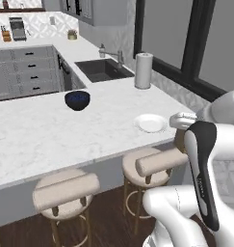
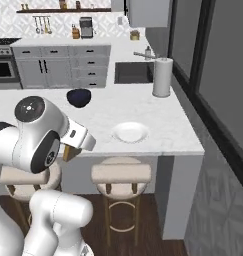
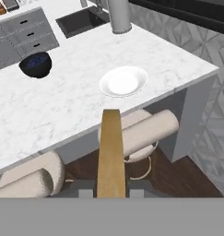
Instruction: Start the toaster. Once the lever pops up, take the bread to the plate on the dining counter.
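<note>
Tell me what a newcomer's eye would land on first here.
The slice of bread held edge-on in the claw, above the stools short of the dining counter. Next, the empty white plate near the counter's edge, with the dark blue bowl farther back.

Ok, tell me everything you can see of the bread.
The bread is a thin, flat tan-brown slice, seen edge-on in the hand view, standing upright between the finger tips of the gripper, which is shut on it. It hangs in the air over the stools, short of the counter edge, with the empty white plate just ahead. A brown corner shows under the hand in the right base view.
</note>
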Motion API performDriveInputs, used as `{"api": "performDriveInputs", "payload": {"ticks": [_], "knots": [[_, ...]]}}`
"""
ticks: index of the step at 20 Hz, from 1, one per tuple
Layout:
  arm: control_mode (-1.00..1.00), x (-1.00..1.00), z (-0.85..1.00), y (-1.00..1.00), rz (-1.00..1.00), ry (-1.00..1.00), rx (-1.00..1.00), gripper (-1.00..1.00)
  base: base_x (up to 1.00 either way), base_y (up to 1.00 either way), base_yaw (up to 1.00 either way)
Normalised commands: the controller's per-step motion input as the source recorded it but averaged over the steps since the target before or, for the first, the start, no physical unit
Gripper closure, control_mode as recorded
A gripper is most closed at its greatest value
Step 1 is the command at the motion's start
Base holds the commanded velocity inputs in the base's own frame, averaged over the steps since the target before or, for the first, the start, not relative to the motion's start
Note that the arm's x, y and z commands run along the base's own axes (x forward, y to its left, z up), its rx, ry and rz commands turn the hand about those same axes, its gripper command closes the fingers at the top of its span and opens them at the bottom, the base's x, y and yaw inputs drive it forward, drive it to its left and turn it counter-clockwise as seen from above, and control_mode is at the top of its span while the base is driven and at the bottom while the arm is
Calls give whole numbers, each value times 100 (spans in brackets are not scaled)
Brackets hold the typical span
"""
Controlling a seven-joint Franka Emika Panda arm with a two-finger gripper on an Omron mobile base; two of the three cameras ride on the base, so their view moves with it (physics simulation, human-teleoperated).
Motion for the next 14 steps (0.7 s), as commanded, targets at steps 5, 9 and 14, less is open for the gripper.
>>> {"api": "performDriveInputs", "payload": {"ticks": [5,9,14], "knots": [[100,0,0,0,0,0,0,100,27,-87,51],[100,0,0,0,0,0,0,100,66,-60,40],[100,0,0,0,0,0,0,100,91,-33,19]]}}
